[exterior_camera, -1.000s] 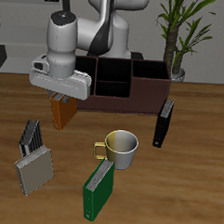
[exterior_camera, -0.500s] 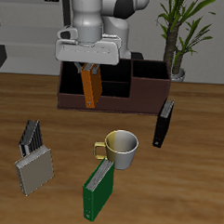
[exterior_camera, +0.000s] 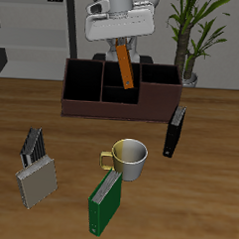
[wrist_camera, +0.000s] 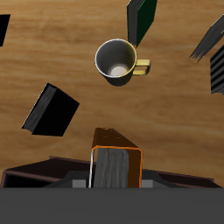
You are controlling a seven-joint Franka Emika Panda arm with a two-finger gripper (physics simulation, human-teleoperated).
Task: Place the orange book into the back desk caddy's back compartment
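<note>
The orange book (exterior_camera: 125,64) hangs tilted in the air, with my gripper (exterior_camera: 120,39) shut on its upper end. It hovers over the middle cells of the back desk caddy (exterior_camera: 83,102), a wide dark reddish-brown box with inner dividers, and does not touch it. The wrist view shows the orange book (wrist_camera: 116,164) end-on between my fingers, with the caddy's rim (wrist_camera: 35,171) just under it. My fingertips are hidden by the book and the gripper body.
A pale mug (exterior_camera: 129,158) stands in front of the caddy, with a green book (exterior_camera: 105,202) nearer the table's front edge. A black book (exterior_camera: 174,131) stands beside the caddy's end. A grey book (exterior_camera: 35,173) sits near the front. A potted plant (exterior_camera: 191,41) rises behind the caddy.
My gripper has carried the orange book upward and back across the table, from in front of the caddy's end to above its middle cells. The book now tilts the other way.
</note>
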